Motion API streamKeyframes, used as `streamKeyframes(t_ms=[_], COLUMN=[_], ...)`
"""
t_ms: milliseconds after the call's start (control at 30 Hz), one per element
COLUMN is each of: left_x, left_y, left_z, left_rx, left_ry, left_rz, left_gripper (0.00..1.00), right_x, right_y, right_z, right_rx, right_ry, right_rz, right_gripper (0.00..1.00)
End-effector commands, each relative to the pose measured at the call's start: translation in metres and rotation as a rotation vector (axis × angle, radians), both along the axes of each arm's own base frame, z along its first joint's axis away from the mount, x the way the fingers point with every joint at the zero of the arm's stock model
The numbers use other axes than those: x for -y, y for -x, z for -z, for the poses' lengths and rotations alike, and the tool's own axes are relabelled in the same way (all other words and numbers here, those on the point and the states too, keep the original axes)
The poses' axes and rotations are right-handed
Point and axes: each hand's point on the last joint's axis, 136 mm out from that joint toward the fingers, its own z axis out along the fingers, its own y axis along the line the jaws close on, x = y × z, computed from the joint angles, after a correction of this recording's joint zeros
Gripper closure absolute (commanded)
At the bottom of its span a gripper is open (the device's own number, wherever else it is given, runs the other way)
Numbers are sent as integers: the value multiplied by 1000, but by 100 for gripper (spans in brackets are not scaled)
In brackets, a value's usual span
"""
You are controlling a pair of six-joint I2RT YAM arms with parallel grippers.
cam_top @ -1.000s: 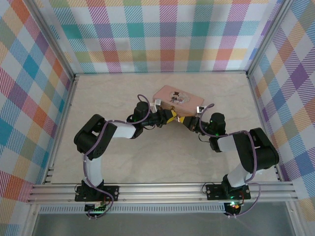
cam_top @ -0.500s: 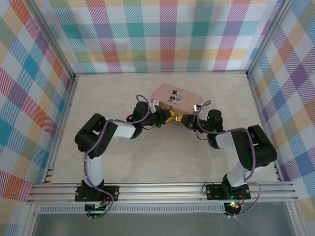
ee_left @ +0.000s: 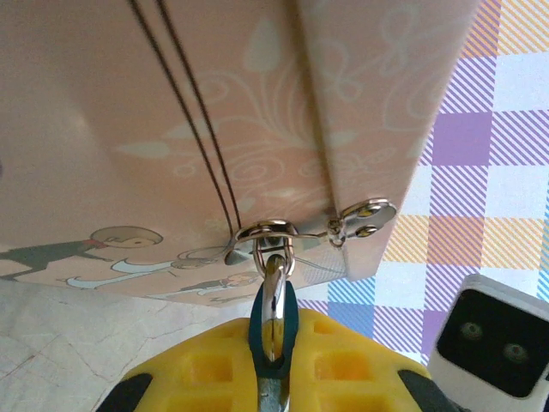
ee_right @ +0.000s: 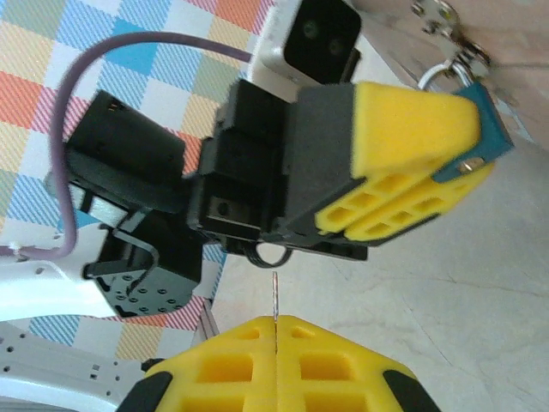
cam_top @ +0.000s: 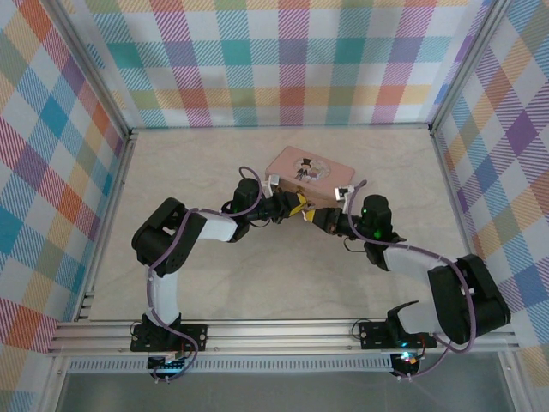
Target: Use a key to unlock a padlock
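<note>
**Padlock** (ee_left: 289,316): teal body, mostly covered. In the left wrist view a narrow strip shows between the yellow pads (ee_left: 206,369). In the right wrist view one teal corner shows. Its silvery shackle (ee_left: 273,287) is threaded through the loop of the hasp (ee_left: 262,232) on the side of the pink tin (cam_top: 309,168). Whether the shackle is latched cannot be told, and the keyhole cannot be made out. From above, the lock is too small to pick out.

**Left pincer** (ee_right: 470,163): pads closed onto the padlock body, gripping it just beside the tin's wall.

**Key** (ee_right: 274,297): a thin silvery sliver seen edge-on, standing out of the seam between the right pincer's pads. Its head is buried between them. The tip stands apart from the padlock and points at the black housing of the left pincer, below the lock.

**Right pincer** (ee_right: 274,333): pads pressed together, pinching the key. Its lower part is cut off by the frame edge.

**Pink tin**: lies on the worktop (cam_top: 214,283) toward the far wall, one long side facing the arms. In the left wrist view its top and left edges run out of frame.

**Room**: the two pincers meet tip to tip just in front of the tin, with little gap between them. Bare worktop lies open on the near side and to the left. The right arm's elbow sits close to the right wall (cam_top: 506,172) and the near rail (cam_top: 283,330).
</note>
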Motion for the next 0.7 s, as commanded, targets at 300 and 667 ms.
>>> streamKeyframes(t_ms=[300, 667], left_x=[13, 9], left_y=[6, 9], left_z=[-29, -26], left_rx=[69, 34], left_ry=[75, 86], left_rz=[74, 110], left_gripper=[90, 91], right_x=[-14, -3], right_y=[-16, -35], right_z=[40, 45], right_rx=[-89, -97], right_ry=[-5, -22], right_rz=[31, 123], right_gripper=[100, 100])
